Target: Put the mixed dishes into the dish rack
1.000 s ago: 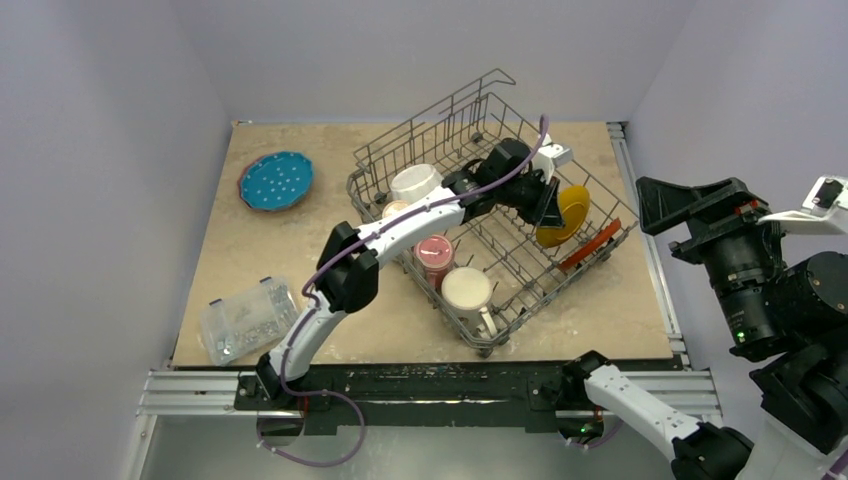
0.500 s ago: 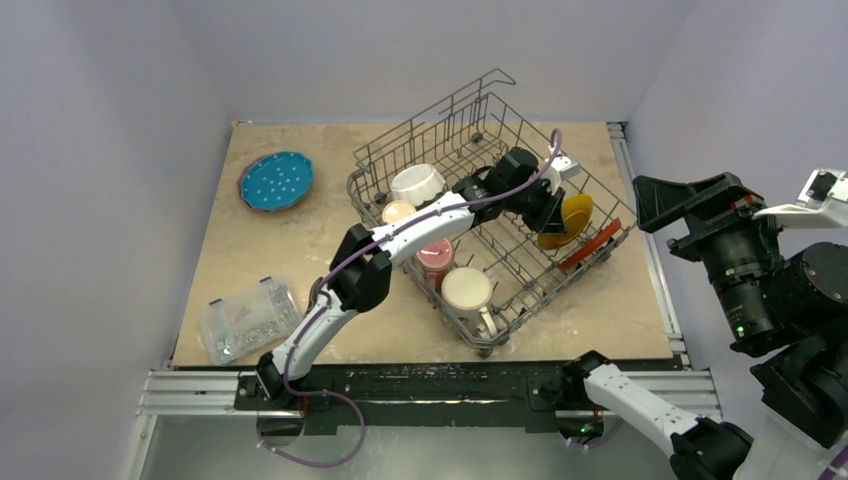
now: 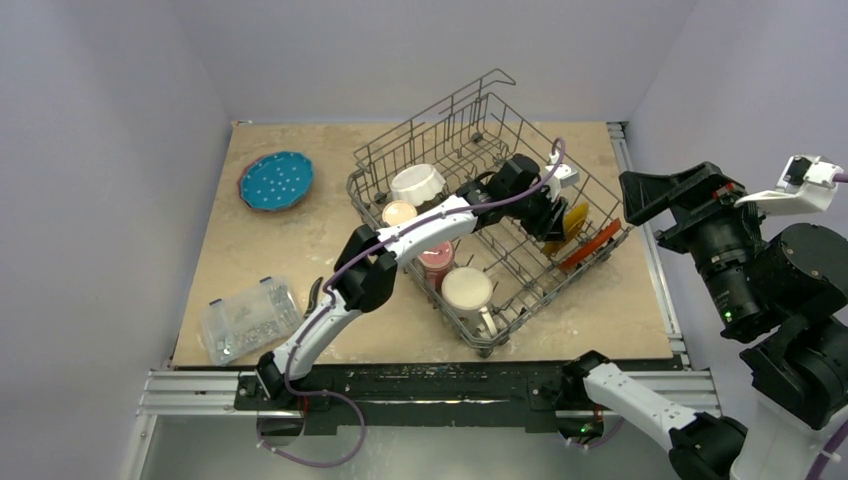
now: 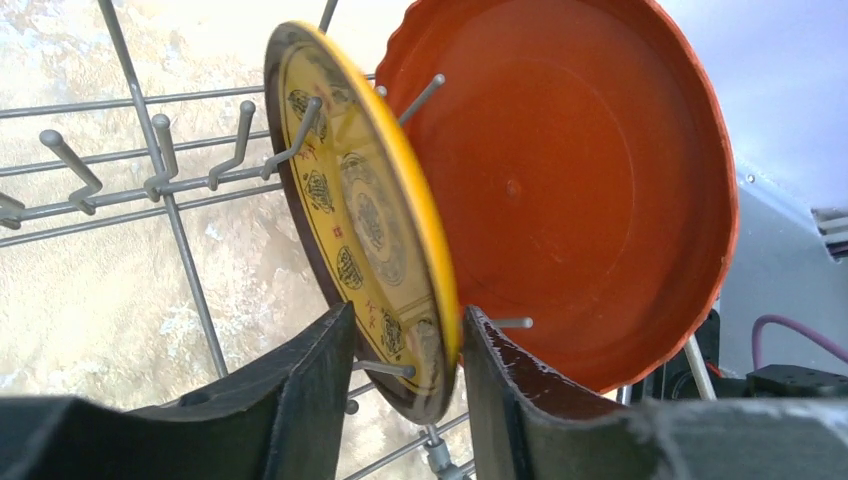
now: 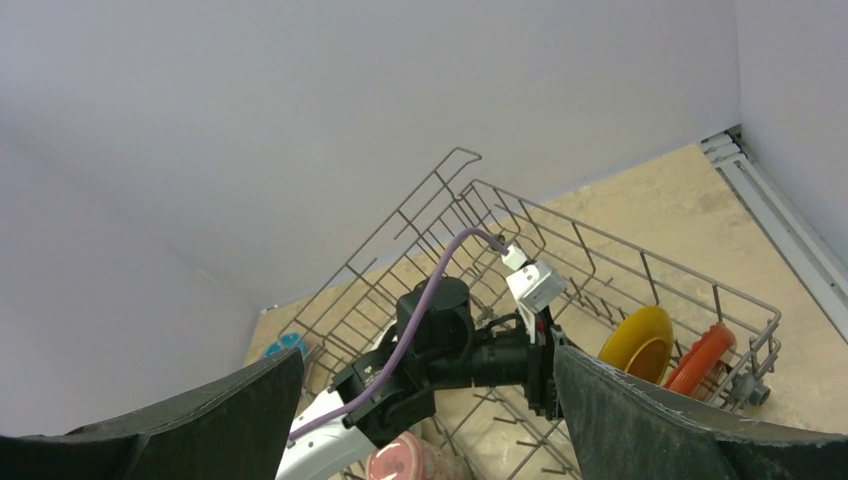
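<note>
Nearly done: outside the dish rack (image 3: 505, 265) lie the blue plate (image 3: 276, 181), at the desk's (image 3: 255, 265) far-left corner, and a clear plastic box, at the near left. The left gripper (image 4: 407, 320) straddles the yellow plate (image 4: 350, 190), grip unclear; the right gripper (image 5: 428, 360) has its jaws spread.

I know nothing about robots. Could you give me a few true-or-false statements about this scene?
The blue dotted plate is in the dish rack. False: it lies on the table, left of the rack.
The yellow plate stands on edge in the rack. True.
The right arm's fingers are clamped shut. False: they are open and empty.
An orange plate stands next to the yellow one. True.
</note>
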